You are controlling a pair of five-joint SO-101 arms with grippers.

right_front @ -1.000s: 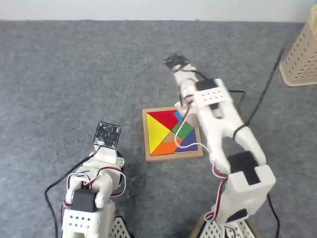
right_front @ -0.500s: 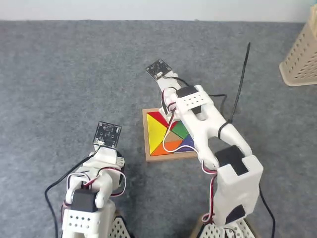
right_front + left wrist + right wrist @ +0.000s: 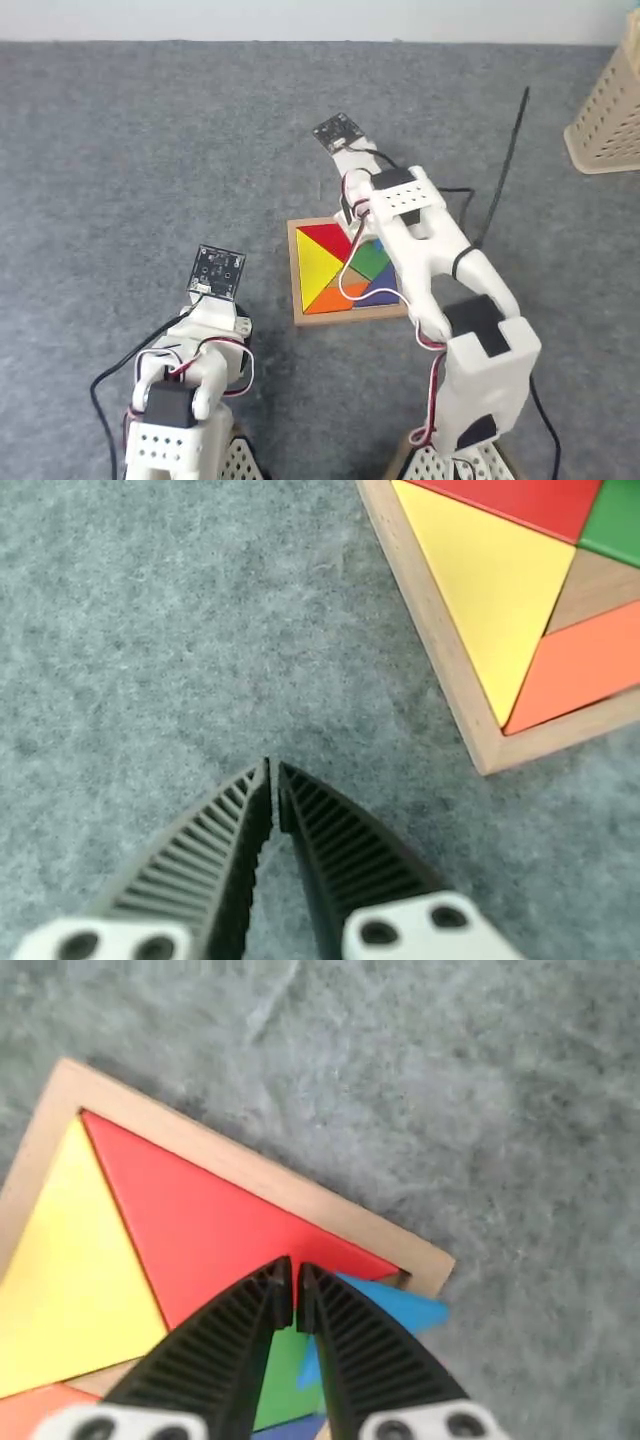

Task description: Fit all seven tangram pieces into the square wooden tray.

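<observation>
The square wooden tray (image 3: 297,300) lies mid-table on grey carpet, holding the yellow triangle (image 3: 318,268), red triangle (image 3: 330,240), green piece (image 3: 375,260) and orange piece (image 3: 335,298). My right gripper (image 3: 294,1265) is shut and empty, its tips over the red triangle (image 3: 220,1230) near the tray's far corner. Beside the tips, a light blue piece (image 3: 395,1305) pokes over the tray rim (image 3: 300,1195) at that corner. My left gripper (image 3: 273,770) is shut with nothing in it, on the carpet short of the tray's near left corner (image 3: 480,750). A bare wood gap (image 3: 600,585) shows between the pieces.
A beige slatted basket (image 3: 610,110) stands at the far right edge. A black cable (image 3: 505,170) runs up from the right arm. Open carpet lies left of and behind the tray.
The right arm swung left over the tray, then came partway back to the right. The left arm has not moved.
</observation>
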